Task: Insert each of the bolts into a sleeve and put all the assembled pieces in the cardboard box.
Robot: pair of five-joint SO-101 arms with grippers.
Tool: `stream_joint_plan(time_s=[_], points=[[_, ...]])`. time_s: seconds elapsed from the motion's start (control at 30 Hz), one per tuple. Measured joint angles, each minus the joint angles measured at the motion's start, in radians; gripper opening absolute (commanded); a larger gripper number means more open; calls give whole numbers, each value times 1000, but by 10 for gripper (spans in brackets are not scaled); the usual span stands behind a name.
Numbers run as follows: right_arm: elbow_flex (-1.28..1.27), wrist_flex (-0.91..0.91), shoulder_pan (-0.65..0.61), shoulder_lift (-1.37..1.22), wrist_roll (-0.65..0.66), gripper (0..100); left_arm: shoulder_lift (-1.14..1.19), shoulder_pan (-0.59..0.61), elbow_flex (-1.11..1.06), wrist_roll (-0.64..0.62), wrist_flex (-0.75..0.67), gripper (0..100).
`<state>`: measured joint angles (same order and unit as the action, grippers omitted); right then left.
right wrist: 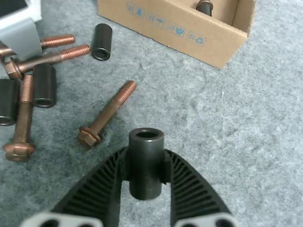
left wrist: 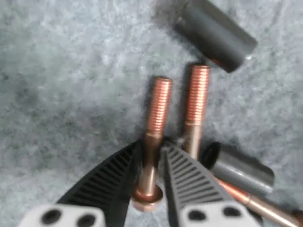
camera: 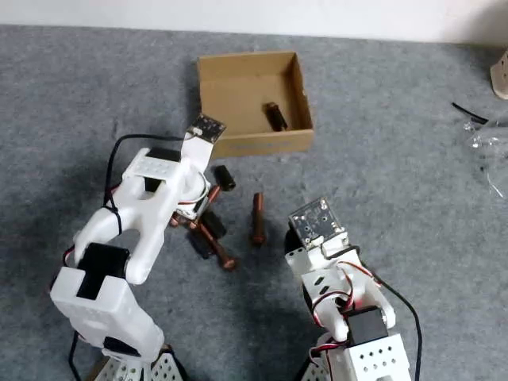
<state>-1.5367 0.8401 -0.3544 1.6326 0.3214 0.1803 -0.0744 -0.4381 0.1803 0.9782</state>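
My left gripper (left wrist: 151,144) is closing on a copper bolt (left wrist: 157,111), around its shank just above the head. A second bolt (left wrist: 196,101) lies right beside it, with dark sleeves (left wrist: 215,33) (left wrist: 241,170) close by. My right gripper (right wrist: 147,156) is shut on an upright dark sleeve (right wrist: 146,165) held over the carpet. A loose bolt (right wrist: 106,113) (camera: 258,218) lies just ahead of it. The cardboard box (camera: 298,87) (right wrist: 189,33) stands at the back with one assembled piece (camera: 275,117) (right wrist: 204,5) inside. The left gripper (camera: 200,213) sits among the pile of parts.
More bolts (right wrist: 21,118) (right wrist: 57,41) and sleeves (right wrist: 102,41) (right wrist: 44,85) lie clustered by the left arm (camera: 151,206). Black wire and clear plastic (camera: 484,135) sit at the far right edge. Grey carpet (camera: 397,190) is open right of the box.
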Motion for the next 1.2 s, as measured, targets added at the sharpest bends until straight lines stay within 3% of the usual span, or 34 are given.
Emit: stream_joint_plan(time_s=[0.47,0.67,0.9,1.07,1.2], points=[[-46,-40,0,0,0,5,-3,-3,2,2,18,8],[-63,-63,31,0,0,5,-212,2,-14,11,127,8],[-63,-63,37,0,0,5,-482,0,-137,299,264,7],[-63,-63,37,0,0,5,-578,12,-181,663,388,7],[-63,-63,37,0,0,5,-589,114,-181,959,405,7]])
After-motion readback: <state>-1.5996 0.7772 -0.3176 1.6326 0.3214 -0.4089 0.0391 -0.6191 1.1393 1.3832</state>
